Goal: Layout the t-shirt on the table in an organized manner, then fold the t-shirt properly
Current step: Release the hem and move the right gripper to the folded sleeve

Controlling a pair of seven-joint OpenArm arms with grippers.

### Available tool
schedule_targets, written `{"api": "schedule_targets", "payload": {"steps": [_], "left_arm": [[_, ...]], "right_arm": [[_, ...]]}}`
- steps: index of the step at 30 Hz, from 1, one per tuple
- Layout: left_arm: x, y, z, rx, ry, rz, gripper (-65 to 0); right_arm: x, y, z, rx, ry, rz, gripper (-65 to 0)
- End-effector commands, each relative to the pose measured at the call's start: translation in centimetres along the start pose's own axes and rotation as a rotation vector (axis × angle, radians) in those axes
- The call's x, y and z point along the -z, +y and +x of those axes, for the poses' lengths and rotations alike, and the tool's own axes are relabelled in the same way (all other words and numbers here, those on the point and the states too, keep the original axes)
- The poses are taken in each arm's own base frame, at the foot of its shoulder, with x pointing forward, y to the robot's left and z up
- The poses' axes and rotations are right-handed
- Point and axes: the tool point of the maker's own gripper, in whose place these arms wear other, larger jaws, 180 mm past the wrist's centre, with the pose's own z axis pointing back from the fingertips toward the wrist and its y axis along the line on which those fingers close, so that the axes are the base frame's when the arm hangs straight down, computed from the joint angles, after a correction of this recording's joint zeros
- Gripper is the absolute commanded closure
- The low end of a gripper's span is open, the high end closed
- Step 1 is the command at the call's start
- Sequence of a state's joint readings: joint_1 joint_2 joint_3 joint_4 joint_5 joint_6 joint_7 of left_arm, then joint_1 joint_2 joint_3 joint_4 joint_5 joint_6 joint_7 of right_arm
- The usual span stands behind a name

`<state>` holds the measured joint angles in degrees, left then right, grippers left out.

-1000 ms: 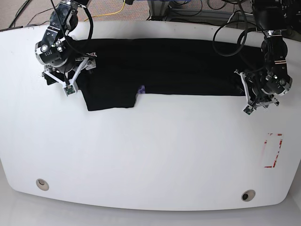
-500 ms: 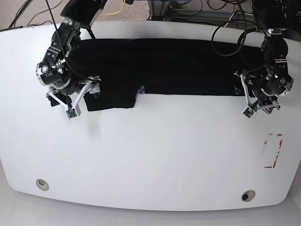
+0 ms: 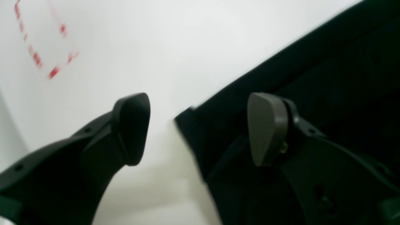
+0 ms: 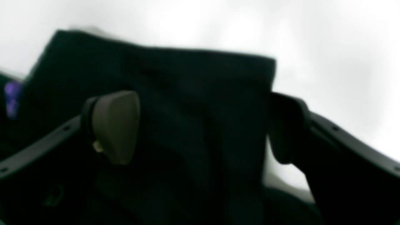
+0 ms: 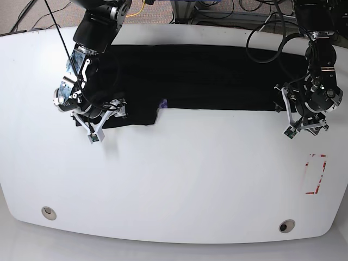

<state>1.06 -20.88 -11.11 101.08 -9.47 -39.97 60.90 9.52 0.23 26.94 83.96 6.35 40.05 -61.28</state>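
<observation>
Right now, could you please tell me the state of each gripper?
Left gripper: open, holding nothing, over a corner of the t-shirt.
Right gripper: open, straddling the shirt's sleeve, not gripping.

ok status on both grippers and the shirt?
Left gripper open, at t-shirt corner. Right gripper open, astride the sleeve. Shirt flat on table, half-folded. Nothing obstructing.

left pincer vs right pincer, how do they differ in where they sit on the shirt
The left pincer straddles the t-shirt's corner: one finger over bare table, one over cloth. The right pincer hangs over the sleeve flap, with cloth filling nearly the whole gap. The left is beside the red tape rectangle; the right is not. Both are open, holding nothing.
</observation>
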Motion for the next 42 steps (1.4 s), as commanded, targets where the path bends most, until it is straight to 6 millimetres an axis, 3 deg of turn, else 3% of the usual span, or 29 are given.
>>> {"api": "schedule_targets", "payload": {"steps": [1,4,7,14,16,21,30,36,42], "left_arm": [[-0.7,1.0,1.2,0.012,-0.041,0.026,-44.6],[-0.7,1.0,1.2,0.012,-0.041,0.026,-44.6],[-0.7,1.0,1.2,0.012,-0.041,0.026,-44.6],[-0.6,1.0,1.3,0.010,-0.042,0.026,-44.6],[-0.6,1.0,1.3,0.009,-0.043,0.025,-44.6],[-0.5,1.0,1.2,0.007,-0.041,0.022,-44.6],[-0.5,0.9,1.2,0.007,-0.040,0.021,-44.6],[-0.5,0.9,1.2,0.008,-0.039,0.020,-44.6],[-0.4,0.8,1.2,0.011,-0.039,0.018,-44.6]], "right_arm": [[-0.3,-0.3,1.4,-0.006,-0.032,-0.002,-60.6],[-0.1,0.4,1.4,-0.001,-0.039,0.016,-58.2],[0.1,1.3,1.8,0.014,-0.060,0.049,-49.3],[0.1,2.5,2.2,0.045,-0.102,0.112,-7.6],[0.0,2.8,2.3,0.045,-0.108,0.122,-2.9],[-0.6,4.7,3.7,-0.012,-0.138,0.171,-3.8],[-5.1,8.9,4.5,-0.120,-0.218,0.333,-4.0],[-7.0,10.7,2.3,-0.114,-0.213,0.424,-4.1],[-7.8,11.8,-1.3,-0.056,-0.171,0.512,-4.1]]}}
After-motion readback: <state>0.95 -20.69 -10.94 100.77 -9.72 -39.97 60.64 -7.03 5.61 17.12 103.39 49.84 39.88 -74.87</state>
